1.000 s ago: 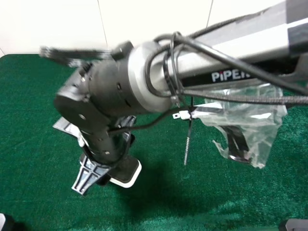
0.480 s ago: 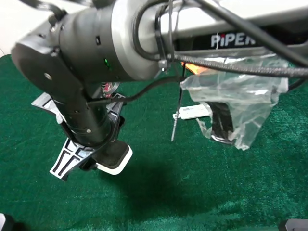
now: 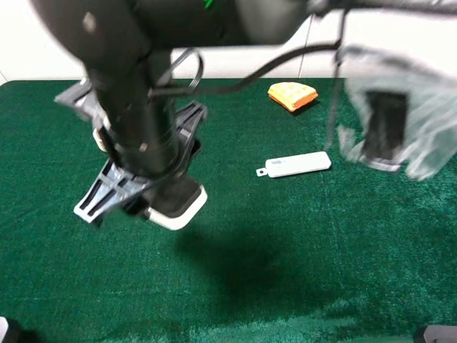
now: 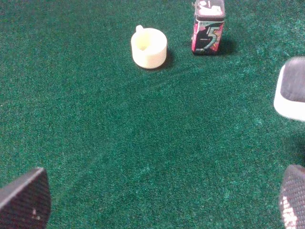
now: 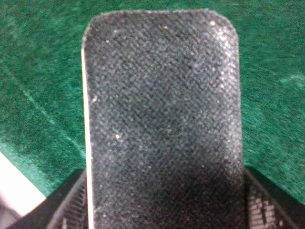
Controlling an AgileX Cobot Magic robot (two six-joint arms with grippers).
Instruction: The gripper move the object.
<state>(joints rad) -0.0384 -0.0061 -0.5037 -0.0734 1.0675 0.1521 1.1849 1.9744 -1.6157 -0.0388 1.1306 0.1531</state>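
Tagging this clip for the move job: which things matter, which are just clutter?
Job: right hand, grey block it holds.
Lying about: white stick, orange pad, plastic bag, cream cup, gum tin.

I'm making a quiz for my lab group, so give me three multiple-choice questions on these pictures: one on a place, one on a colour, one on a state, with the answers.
1. In the high view, where does the white stick lie?
A. Between the object and the plastic bag
B. Inside a bowl
C. On top of the orange piece

2. What colour is the cup?
A. Red
B. Cream
C. Blue

3. What is the right gripper doing?
A. Open, with nothing in it
B. Shut on the object
C. Shut on the white stick

Answers:
1: A, since the stick lies flat in the gap between them.
2: B, since the left wrist view shows it pale cream.
3: B, since the fingers flank the object on both sides in the right wrist view.
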